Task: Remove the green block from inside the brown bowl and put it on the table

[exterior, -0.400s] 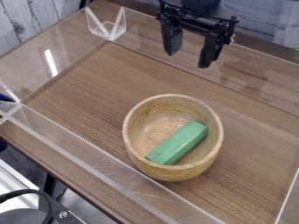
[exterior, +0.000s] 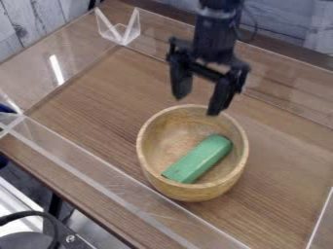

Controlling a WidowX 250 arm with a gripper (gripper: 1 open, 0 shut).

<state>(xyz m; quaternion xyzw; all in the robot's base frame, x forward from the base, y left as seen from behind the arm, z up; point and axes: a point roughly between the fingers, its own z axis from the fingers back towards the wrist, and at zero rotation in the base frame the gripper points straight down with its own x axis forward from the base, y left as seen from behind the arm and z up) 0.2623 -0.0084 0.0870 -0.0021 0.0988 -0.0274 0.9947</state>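
1. Green block (exterior: 198, 160): inside the brown bowl (exterior: 146, 146), lying flat on the bowl floor, toward the right side. Long axis runs diagonally, near-left to far-right.
2. Brown bowl: upright on the tabletop (exterior: 78, 107), block visible through its open top.
3. End effector (exterior: 198, 89): open, fingers spread left and right, nothing between them. Blurred. It hangs at the far side of the bowl, tips overlapping the far rim in view; can't tell exact height.
4. Clear acrylic piece (exterior: 119, 24): far left on the tabletop, well apart from the bowl.
5. Black cable (exterior: 39, 216): near-left corner, outside the tabletop edge.
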